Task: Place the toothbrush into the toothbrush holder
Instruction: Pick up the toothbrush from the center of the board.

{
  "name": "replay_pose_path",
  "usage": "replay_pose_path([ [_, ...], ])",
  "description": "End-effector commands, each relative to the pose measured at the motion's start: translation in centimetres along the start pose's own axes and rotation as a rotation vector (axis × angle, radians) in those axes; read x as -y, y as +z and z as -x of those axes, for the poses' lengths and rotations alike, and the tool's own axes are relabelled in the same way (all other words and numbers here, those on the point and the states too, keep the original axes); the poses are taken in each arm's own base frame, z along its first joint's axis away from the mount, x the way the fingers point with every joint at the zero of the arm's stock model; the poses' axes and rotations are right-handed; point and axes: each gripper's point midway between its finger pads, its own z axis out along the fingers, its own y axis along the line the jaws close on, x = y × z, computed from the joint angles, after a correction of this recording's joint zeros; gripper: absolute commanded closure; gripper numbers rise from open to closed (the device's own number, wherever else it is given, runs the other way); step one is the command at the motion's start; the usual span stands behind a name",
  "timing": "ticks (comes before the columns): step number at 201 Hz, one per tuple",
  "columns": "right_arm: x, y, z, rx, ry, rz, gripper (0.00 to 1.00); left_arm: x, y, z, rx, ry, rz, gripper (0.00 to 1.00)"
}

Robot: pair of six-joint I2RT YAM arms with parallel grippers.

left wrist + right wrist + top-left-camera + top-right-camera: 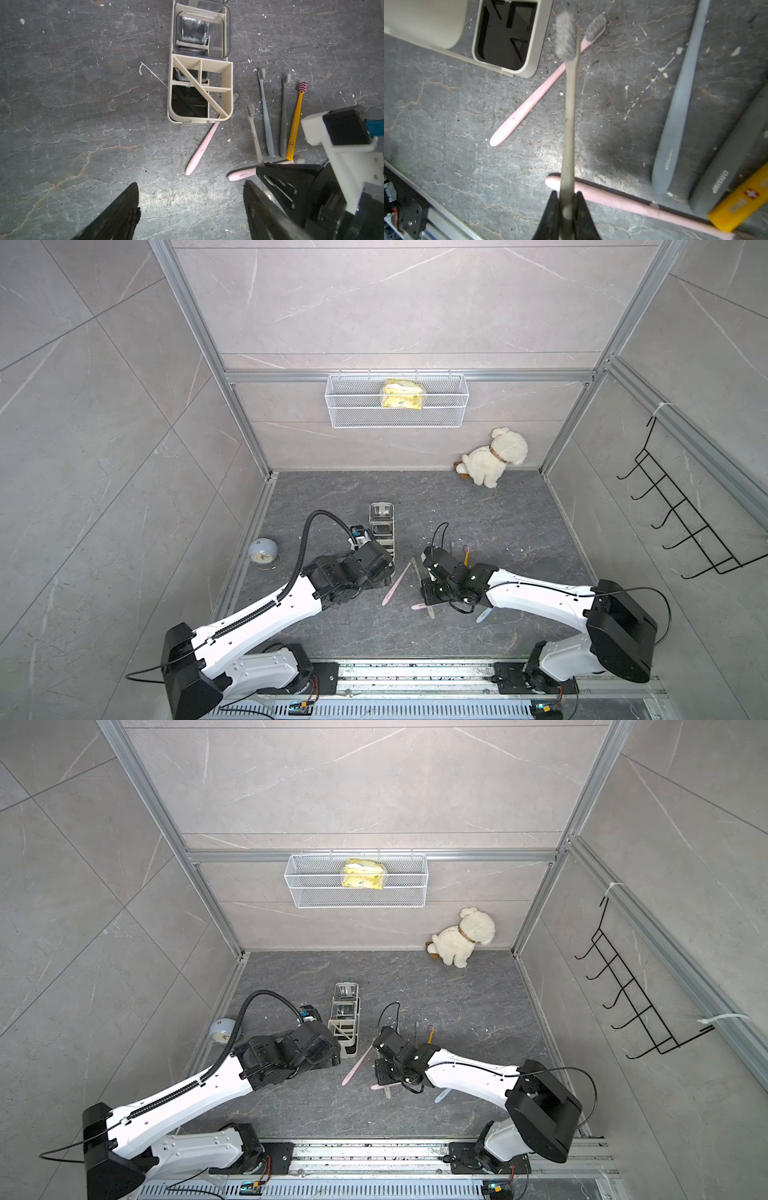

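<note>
Grip status: right gripper (566, 195) is clamped tight on the middle of the beige toothbrush (569, 124), jaws pinching the handle from both sides, nothing else caught. Gripping there makes sense: neck and bristles stay free ahead of the jaws for steering into a slot

Directly under the jaws a pink toothbrush (633, 205) lies crosswise and the beige handle passes over it, so I'd lift straight up or the pink one gets dragged

Off to one side of the jaws the blue-grey toothbrush (679, 116), dark grey toothbrush (726, 166) and yellow toothbrush (741, 207) lie side by side, clear of the grip

Further ahead a second pink toothbrush (529, 104) sits on the floor, head just beside the holder corner

Past the bristle tip: toothbrush holder (542, 41), compartments facing up, none visibly occupied. Beige brush not in yet; grasp looks set, carry comes next

Left gripper (190, 209) is spread wide and empty over bare floor, holder ahead of it, arm still moving
</note>
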Motion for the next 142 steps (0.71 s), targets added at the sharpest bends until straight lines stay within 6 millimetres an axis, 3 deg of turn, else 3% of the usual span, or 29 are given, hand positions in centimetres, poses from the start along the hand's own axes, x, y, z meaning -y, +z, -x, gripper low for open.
replay_pose_path([
  [1, -0.1, -1.4, 0.1, 0.045, -0.034, 0.031, 0.86, 2.6, -0.4, 2.2, 0.073, -0.067, -0.067, 0.2],
  [46, -2.6, -4.6, 0.5, 0.142, -0.067, 0.212, 0.86, 7.5, 0.0, 3.7, 0.096, -0.173, -0.256, 0.2],
  [90, -4.7, -7.1, 1.1, 0.21, -0.06, 0.345, 0.86, 10.2, 2.7, 3.5, 0.072, -0.183, -0.261, 0.2],
  [121, -5.5, -8.1, 1.3, 0.239, -0.064, 0.396, 0.86, 10.6, 3.8, 3.3, 0.089, -0.216, -0.259, 0.22],
  [142, -6.1, -8.9, 1.3, 0.253, -0.074, 0.434, 0.86, 10.3, 4.2, 3.4, 0.105, -0.221, -0.235, 0.29],
])
